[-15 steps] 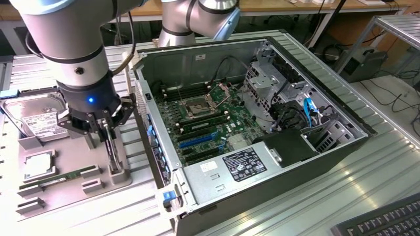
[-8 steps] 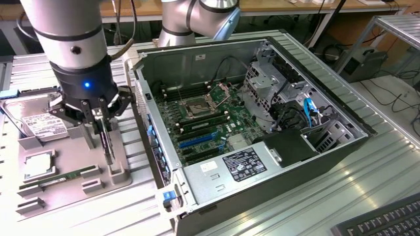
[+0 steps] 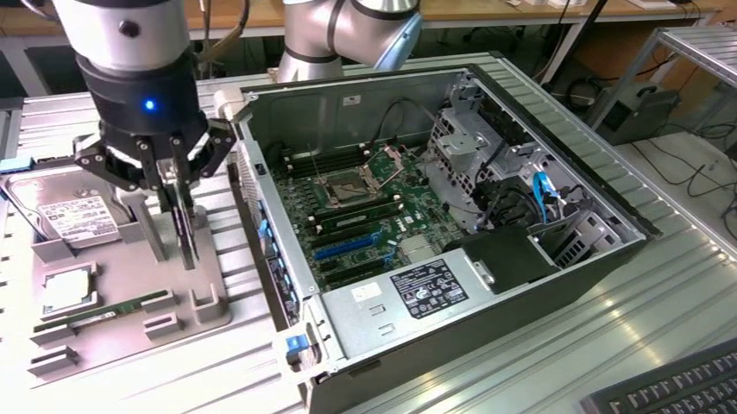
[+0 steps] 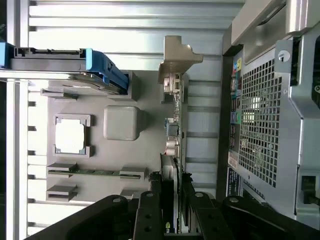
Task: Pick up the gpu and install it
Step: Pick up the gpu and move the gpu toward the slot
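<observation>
— Status of gripper (image 3: pixel 179 194)?
— Partly closed, clamped on thin flat black circuit card (image 3: pixel 185 233) with silver bracket (image 4: pixel 177 57).
— Card position?
— Upright between fingers (image 4: pixel 150 210), extending below hand toward grey plastic tray (image 3: pixel 116 259).

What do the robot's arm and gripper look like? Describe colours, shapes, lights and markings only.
The arm is made of silver-grey round tubes with a pale blue cap at one joint. Its wrist is a black cylinder with a small blue light. The gripper is black, with two fingers built from hinged bars joined by round pins.
</observation>
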Robot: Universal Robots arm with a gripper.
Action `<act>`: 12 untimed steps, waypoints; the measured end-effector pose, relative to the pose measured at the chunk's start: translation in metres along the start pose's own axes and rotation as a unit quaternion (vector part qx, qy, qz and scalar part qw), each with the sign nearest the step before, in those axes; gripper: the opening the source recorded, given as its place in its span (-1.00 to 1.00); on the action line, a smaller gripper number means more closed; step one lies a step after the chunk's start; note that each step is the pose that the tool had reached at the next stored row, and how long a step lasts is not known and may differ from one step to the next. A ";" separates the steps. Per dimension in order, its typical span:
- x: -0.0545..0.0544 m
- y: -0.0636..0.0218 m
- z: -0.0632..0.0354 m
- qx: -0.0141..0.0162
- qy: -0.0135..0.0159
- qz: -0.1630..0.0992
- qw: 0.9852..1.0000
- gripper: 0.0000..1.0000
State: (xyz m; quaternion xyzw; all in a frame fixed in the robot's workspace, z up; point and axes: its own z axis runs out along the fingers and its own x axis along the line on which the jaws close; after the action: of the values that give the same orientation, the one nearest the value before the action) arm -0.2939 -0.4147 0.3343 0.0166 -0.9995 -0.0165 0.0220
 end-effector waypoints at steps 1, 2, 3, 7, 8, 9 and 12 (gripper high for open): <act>-0.001 0.0000 -0.0048 0.000 0.001 0.000 1.000 -0.47; -0.003 -0.0002 -0.0093 0.000 0.001 0.000 1.000 -0.47; -0.004 -0.0005 -0.0139 0.000 0.002 0.000 1.000 -0.47; -0.014 -0.0037 -0.0353 0.000 0.004 -0.001 1.000 -0.47; -0.017 -0.0053 -0.0429 0.000 0.005 -0.001 1.000 -0.47; -0.020 -0.0067 -0.0494 0.000 0.005 -0.001 1.000 -0.47; -0.028 -0.0100 -0.0642 -0.001 0.006 -0.001 1.000 -0.47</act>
State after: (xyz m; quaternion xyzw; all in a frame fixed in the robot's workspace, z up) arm -0.2630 -0.4258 0.3968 0.0181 -0.9993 -0.0170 0.0284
